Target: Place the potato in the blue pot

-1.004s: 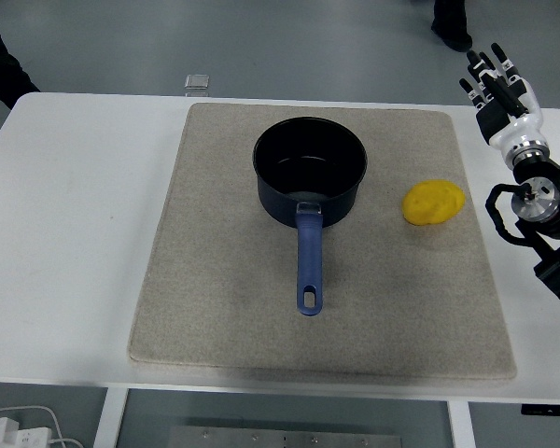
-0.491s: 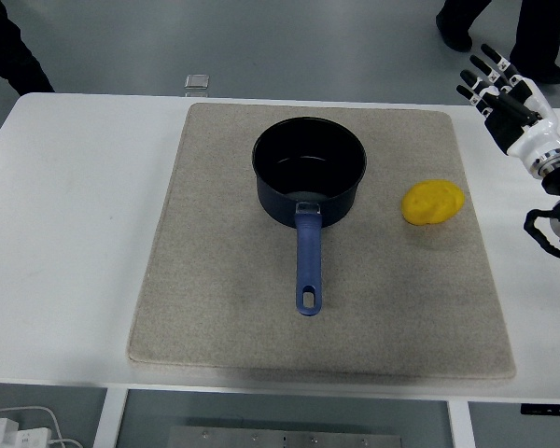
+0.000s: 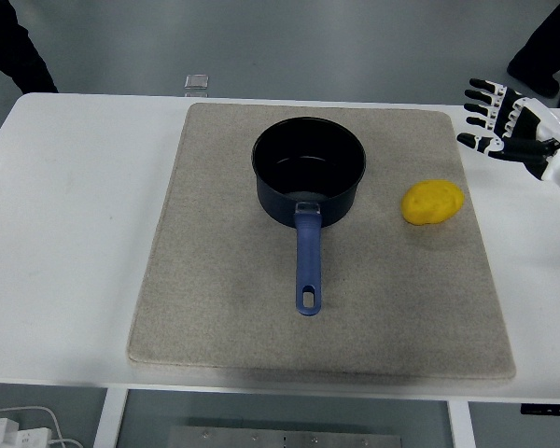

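We see a blue pot (image 3: 309,180) standing upright on a beige mat (image 3: 215,299) that covers most of the white table (image 3: 65,233). The pot is our landmark: it sits in the far middle part of the mat, its dark inside holds nothing, and its blue handle (image 3: 307,264) points toward the table's near edge. The yellow potato (image 3: 433,203) lies on the mat to the right of the pot, apart from it and close to the mat's right edge. Farther right of the pot and a little beyond the potato, our right hand (image 3: 509,131) comes in from the picture's right edge above the table, past the mat's far right corner. Its fingers (image 3: 478,117) are stretched out and spread toward the pot, and it holds nothing; it does not touch the potato. Beyond the pot, just off the table's far edge, 1 small clear square object (image 3: 197,83) can be seen.
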Controlling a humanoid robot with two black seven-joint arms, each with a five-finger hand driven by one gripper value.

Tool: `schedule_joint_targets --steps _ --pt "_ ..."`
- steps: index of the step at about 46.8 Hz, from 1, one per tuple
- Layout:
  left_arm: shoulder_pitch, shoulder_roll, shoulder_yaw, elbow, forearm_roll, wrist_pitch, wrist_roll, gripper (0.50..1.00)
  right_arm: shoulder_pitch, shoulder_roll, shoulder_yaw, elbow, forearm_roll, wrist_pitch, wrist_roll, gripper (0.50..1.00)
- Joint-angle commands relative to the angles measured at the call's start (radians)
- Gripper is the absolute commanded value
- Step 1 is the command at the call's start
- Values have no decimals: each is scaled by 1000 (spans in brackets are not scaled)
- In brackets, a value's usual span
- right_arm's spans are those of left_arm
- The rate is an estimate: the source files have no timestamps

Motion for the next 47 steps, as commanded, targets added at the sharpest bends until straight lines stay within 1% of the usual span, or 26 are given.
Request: schedule_joint_targets --steps 1,7,17,30,37,42,47 --pt "0 0 0 0 0 0 0 996 -8 -3 -1 2 -70 -8 9 913" --pt "0 0 0 4 0 0 0 996 -34 2 -9 8 -159 -26 39 913" --pt "0 0 0 8 0 0 0 996 -40 0 -97 7 -272 -92 52 913" --pt "0 0 0 3 0 0 0 996 -46 3 -111 5 -332 -146 53 913" --pt "0 0 0 8 0 0 0 996 -57 5 -111 2 -340 -154 53 913" --pt "0 0 0 5 0 0 0 996 -58 8 -113 4 -340 -175 53 913" --pt "0 0 0 1 0 0 0 996 -60 12 -113 2 -343 -177 53 913"
